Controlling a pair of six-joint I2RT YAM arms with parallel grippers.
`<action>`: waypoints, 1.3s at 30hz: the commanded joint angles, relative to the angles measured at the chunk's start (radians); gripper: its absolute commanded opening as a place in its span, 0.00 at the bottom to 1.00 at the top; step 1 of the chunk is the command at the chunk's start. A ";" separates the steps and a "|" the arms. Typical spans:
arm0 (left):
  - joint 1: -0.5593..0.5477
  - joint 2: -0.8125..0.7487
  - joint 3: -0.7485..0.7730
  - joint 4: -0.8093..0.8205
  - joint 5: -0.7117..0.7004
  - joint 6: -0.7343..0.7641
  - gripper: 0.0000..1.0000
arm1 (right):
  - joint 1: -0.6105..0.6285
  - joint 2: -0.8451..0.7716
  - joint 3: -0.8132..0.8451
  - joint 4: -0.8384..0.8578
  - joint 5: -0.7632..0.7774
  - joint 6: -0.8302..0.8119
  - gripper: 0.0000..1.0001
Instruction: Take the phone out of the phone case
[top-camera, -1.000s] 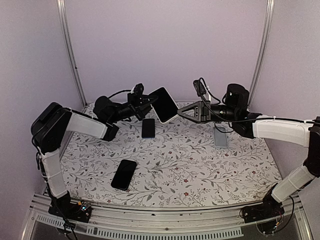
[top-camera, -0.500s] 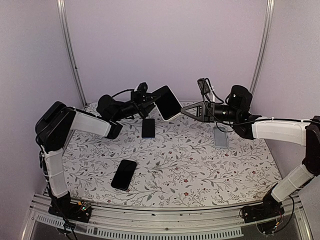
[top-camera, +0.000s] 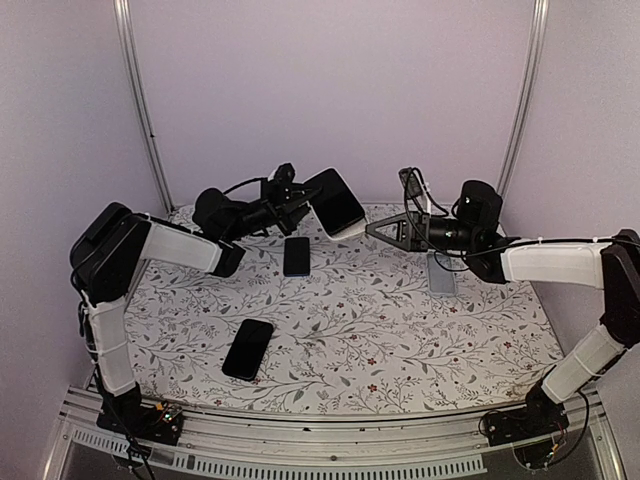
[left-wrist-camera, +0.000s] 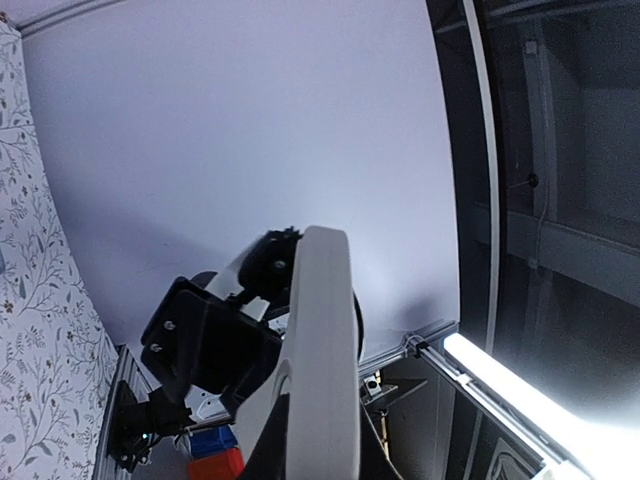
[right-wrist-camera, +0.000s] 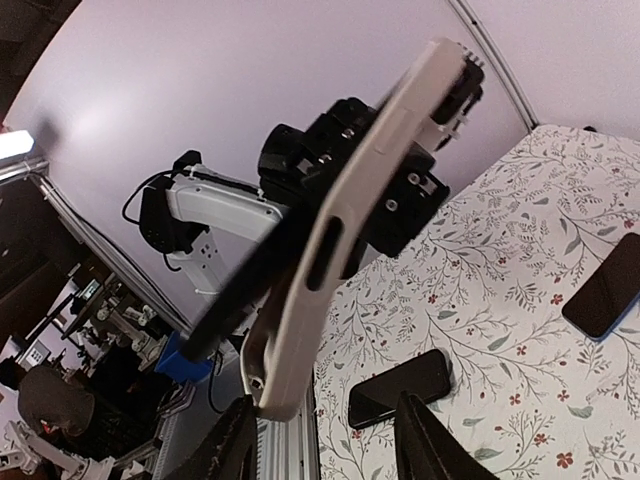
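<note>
Floral surface (top-camera: 400, 330) spread wide below. Left arm (top-camera: 175, 248) reaching in from one side and right arm (top-camera: 555, 262) from the other, meeting high over the far edge, presumably for working one object between them in free air. Up there, well clear of the surface: the pale phone case (top-camera: 348, 228) with the phone (top-camera: 335, 200) in it, dark screen tilted toward the overhead camera. Left tool (top-camera: 298, 205) pinching one end of the case, playing the vice. Right tool (top-camera: 385, 229) just beside the other end, spread wide, not touching, seemingly lined up to grip or pry. Lying flat and apart on the surface: a black phone (top-camera: 247, 349), a grey handset (top-camera: 441, 273), a blue-edged phone (top-camera: 296, 256). Overhead view good for layout, useless for the seam. Right wrist view filling that gap: case edge-on with a side cut-out showing, a dark slab seeming to splay off its lower end, maybe the phone lifting, hard to be sure; own fingers (right-wrist-camera: 236, 450) wide apart at the bottom. Left wrist view offering only the case's pale rim, with the dark right tool behind it; own fingers not made out.
</note>
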 joint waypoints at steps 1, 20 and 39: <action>-0.028 -0.081 0.074 0.246 -0.020 -0.096 0.00 | -0.037 0.072 -0.051 -0.168 0.123 -0.027 0.51; -0.042 -0.102 0.093 -0.080 0.109 0.161 0.00 | -0.019 0.002 0.082 -0.356 0.124 -0.005 0.64; -0.082 -0.029 0.202 -0.481 0.220 0.426 0.00 | 0.003 0.132 0.142 -0.198 0.103 0.217 0.47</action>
